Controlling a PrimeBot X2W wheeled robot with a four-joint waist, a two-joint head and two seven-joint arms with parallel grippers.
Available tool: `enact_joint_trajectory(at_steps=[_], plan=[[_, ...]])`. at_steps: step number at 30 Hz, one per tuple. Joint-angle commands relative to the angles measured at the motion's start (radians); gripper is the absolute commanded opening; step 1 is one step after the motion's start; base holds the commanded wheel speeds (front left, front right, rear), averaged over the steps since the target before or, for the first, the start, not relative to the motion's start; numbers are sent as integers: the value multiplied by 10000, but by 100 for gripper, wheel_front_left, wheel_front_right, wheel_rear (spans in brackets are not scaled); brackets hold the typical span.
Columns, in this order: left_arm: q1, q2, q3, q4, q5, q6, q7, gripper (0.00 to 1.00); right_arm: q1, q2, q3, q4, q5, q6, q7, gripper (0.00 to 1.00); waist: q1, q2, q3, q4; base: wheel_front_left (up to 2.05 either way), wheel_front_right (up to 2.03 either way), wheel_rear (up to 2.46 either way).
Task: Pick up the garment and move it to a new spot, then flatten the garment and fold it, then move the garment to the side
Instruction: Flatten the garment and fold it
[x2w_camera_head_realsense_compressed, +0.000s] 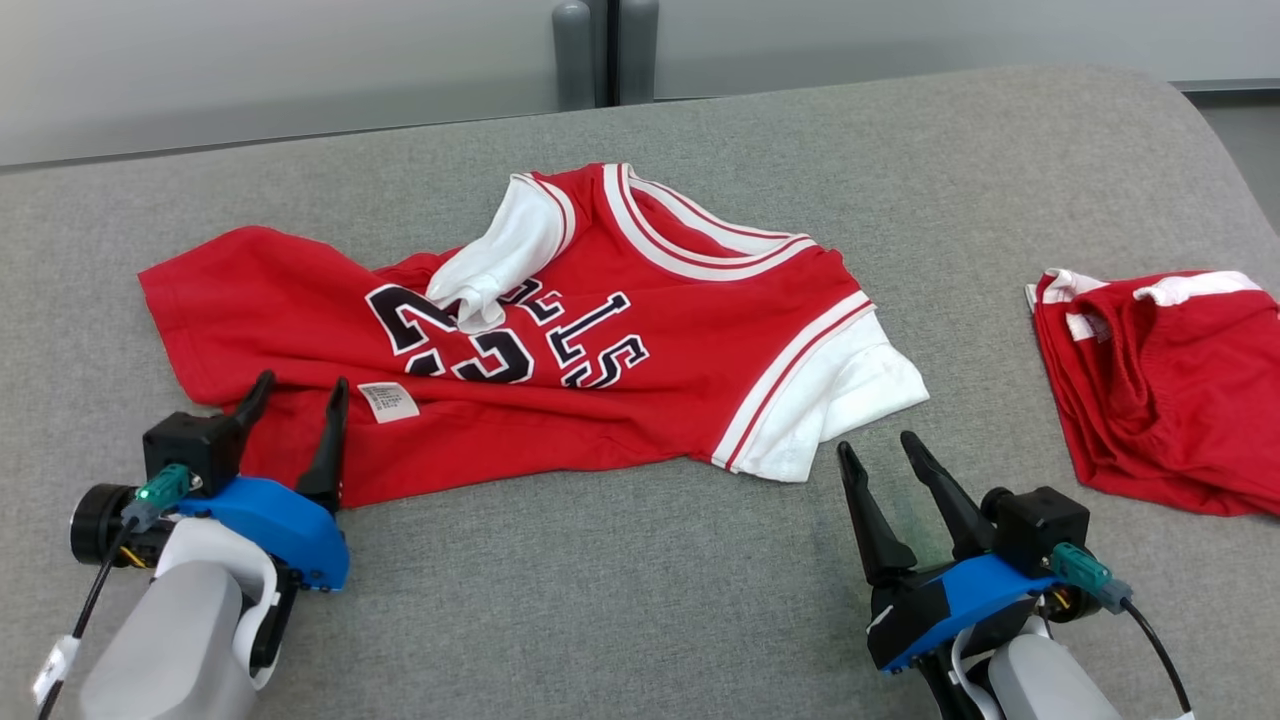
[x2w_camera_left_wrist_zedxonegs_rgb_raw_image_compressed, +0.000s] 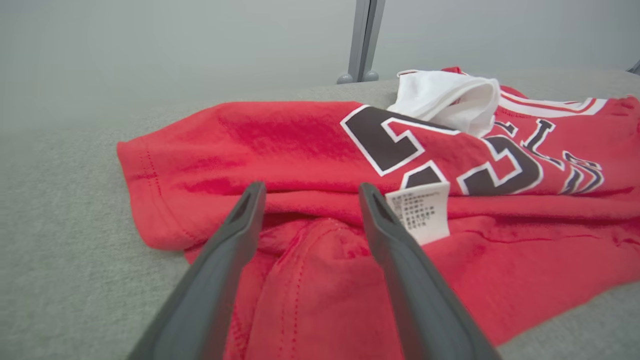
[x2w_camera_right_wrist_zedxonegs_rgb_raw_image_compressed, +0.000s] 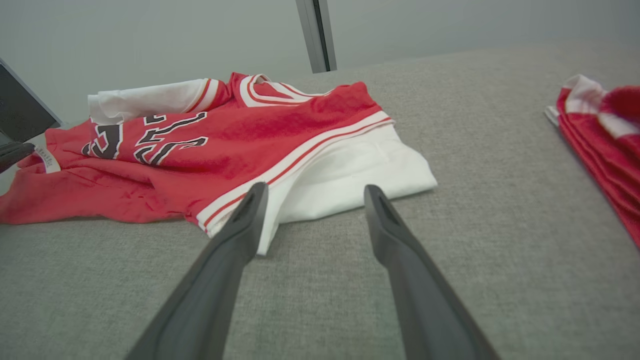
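Observation:
The garment is a red jersey with white sleeves, white-striped trim and dark lettering, lying rumpled on the grey surface. One white sleeve is flipped over its chest and a white care label shows near its lower hem. My left gripper stands open over the garment's lower left hem, nothing between its fingers. Open too, my right gripper hovers just in front of the white right sleeve, its fingers apart above the bare grey surface, short of the fabric's edge.
A second red garment with white trim lies bunched at the right, also seen as red cloth in the right wrist view. The grey padded surface ends at a far edge with a grey post behind it.

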Motion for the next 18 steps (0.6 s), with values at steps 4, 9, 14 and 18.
enact_joint_trajectory(at_steps=[4,9,14,18], plan=[[-537,114,-575,747,200,-16,13,100,-32,-48,79,215,9,5,-30,100,0,1,-9,-109,0,0,0],[-594,9,-1125,1265,11,-17,-5,98,31,-46,18,302,19,5,-30,100,0,1,-17,-163,0,0,0],[-394,-91,-1455,1464,-127,-17,-34,73,94,-46,-141,374,-94,5,-30,100,0,1,-54,-10,0,0,0],[-347,-131,-1481,1331,-225,-17,-36,17,44,-45,-145,412,-83,5,-30,100,0,1,-81,118,0,0,0]])
